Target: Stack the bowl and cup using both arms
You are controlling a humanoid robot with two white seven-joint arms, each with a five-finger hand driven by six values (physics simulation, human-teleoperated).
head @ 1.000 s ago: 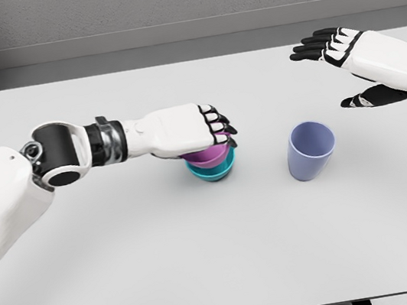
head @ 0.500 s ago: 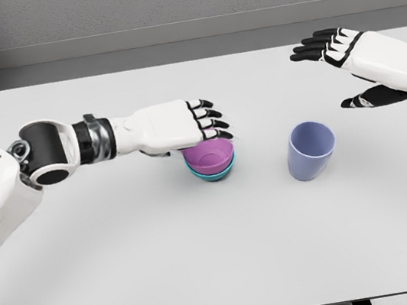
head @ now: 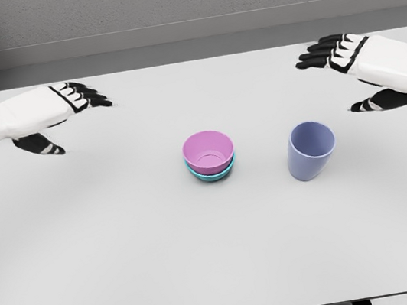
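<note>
Pink bowl is sitting nested inside the teal bowl near the middle of our white table, so that only a thin teal rim and lower edge are showing beneath it. Both bowls are standing upright, mouths up, and nothing is touching them. Just to their right, clearly apart from the stack, the lavender cup is standing on the table with its mouth up and leaning slightly toward the right; it is empty as far as we are seeing into it.

We are holding our left hand out over the far left part of the table, well apart from the bowls. Its black-tipped fingers are stretching forward and slightly fanned, the thumb is hanging below the palm, and the hand is gripping nothing.

We are holding our right hand over the far right part of the table, beyond and to the right of the cup and not touching it. Its fingers are reaching toward the left, relaxed and spread, with the thumb pointing down and away from the palm; this hand is carrying nothing either.

Behind the table a grey wall is running across the back.
</note>
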